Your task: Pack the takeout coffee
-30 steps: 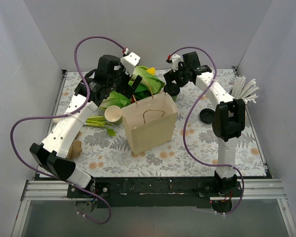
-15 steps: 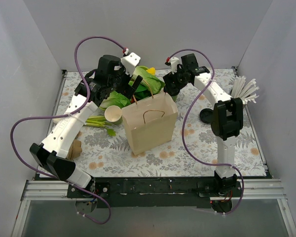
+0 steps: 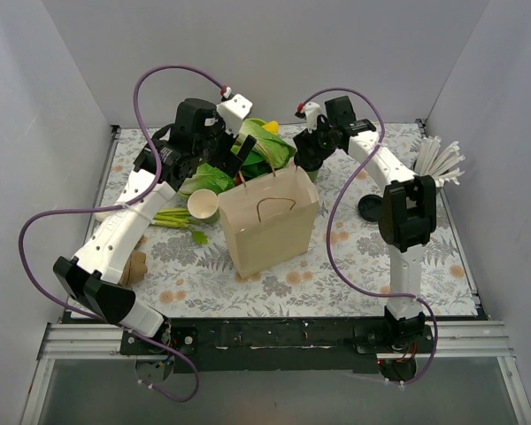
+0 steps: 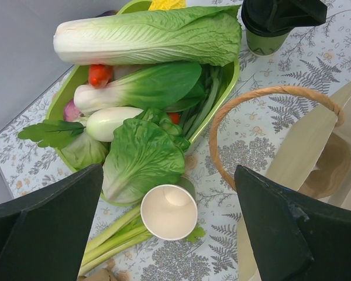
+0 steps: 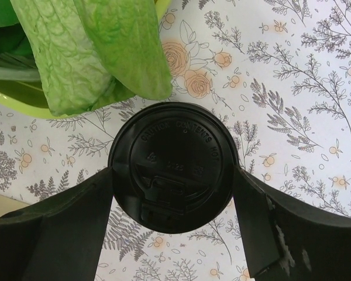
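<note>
The takeout coffee [image 5: 172, 167], a green cup with a black lid, stands on the flowered cloth beside the green vegetable basket [image 5: 23, 96]. My right gripper [image 5: 172, 175] is over it, with both fingers [image 5: 76, 216] pressed against the lid's sides. The cup also shows in the left wrist view [image 4: 268, 42] and is mostly hidden under the gripper [image 3: 308, 156] in the top view. The brown paper bag [image 3: 270, 221] stands open at mid-table. My left gripper [image 4: 169, 234] is wide open and empty, high above a lidless green cup [image 4: 168, 212].
The basket [image 3: 267, 146] is heaped with cabbage and greens. Celery stalks [image 3: 173, 217] lie by the lidless cup [image 3: 203, 205]. A loose black lid [image 3: 372, 208] lies right of the bag. A cup of white straws [image 3: 438, 164] stands at the right wall.
My right gripper has closed on the lidded cup, and its fingers now sit against the lid. The left arm has not moved.
</note>
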`<state>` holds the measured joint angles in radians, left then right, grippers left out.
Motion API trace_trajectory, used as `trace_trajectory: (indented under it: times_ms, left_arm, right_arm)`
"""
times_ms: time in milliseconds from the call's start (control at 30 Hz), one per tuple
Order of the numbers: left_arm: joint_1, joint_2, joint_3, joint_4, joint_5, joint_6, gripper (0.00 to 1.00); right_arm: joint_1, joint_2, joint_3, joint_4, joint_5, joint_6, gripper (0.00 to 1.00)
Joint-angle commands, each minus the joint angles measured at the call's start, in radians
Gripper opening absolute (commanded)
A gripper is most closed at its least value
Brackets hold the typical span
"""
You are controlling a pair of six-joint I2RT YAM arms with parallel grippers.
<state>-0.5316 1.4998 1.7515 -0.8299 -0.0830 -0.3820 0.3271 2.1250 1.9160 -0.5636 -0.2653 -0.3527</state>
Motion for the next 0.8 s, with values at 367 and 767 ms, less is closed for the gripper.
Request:
trace_trajectory:
  times_ms: [367, 767]
  left_arm:
    - [0.008, -0.024, 0.026, 0.035, 0.043, -0.008, 0.97]
    - [0.008, -0.019, 0.02, 0.032, 0.074, -0.021, 0.97]
  right_arm:
    - [-0.013, -0.168, -0.129, -0.041, 0.006, -0.066, 0.65]
    - [-0.039, -0.477, -0.403, -0.122, -0.057, -0.092, 0.62]
